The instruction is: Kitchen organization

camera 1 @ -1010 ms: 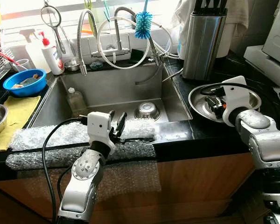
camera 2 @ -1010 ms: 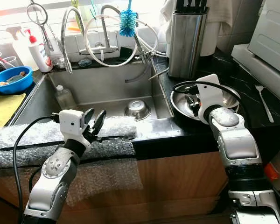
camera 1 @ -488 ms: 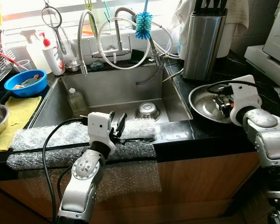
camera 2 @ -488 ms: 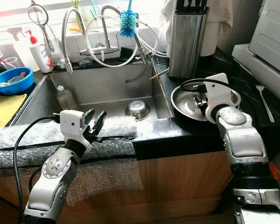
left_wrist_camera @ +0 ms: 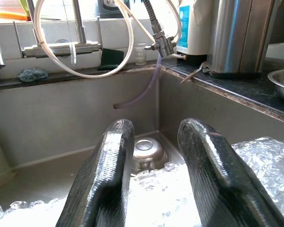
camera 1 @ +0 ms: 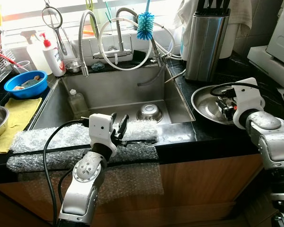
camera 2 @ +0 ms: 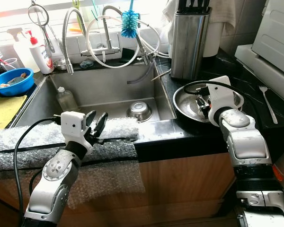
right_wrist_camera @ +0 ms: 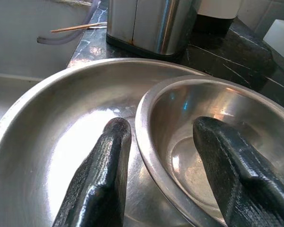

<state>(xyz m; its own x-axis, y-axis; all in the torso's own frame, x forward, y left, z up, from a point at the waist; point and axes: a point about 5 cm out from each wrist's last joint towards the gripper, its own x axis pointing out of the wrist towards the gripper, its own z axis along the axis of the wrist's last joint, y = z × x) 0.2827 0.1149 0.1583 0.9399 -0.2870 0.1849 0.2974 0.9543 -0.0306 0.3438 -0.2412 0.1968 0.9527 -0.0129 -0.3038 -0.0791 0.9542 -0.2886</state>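
My right gripper (right_wrist_camera: 156,161) straddles the rim of a small steel bowl (right_wrist_camera: 217,142) on the right worktop (camera 2: 199,130).

The small bowl sits inside a wide steel dish (right_wrist_camera: 61,142); my wrist hides the bowl in the head views. The fingers are spread, one either side of the rim, not clamped. Since a second ago this arm has shifted slightly right. My left gripper (camera 1: 117,128) rests released on bubble wrap (camera 1: 47,139) at the sink's (camera 1: 118,90) near edge. A knife block (camera 2: 189,38) stands just beyond the dish.
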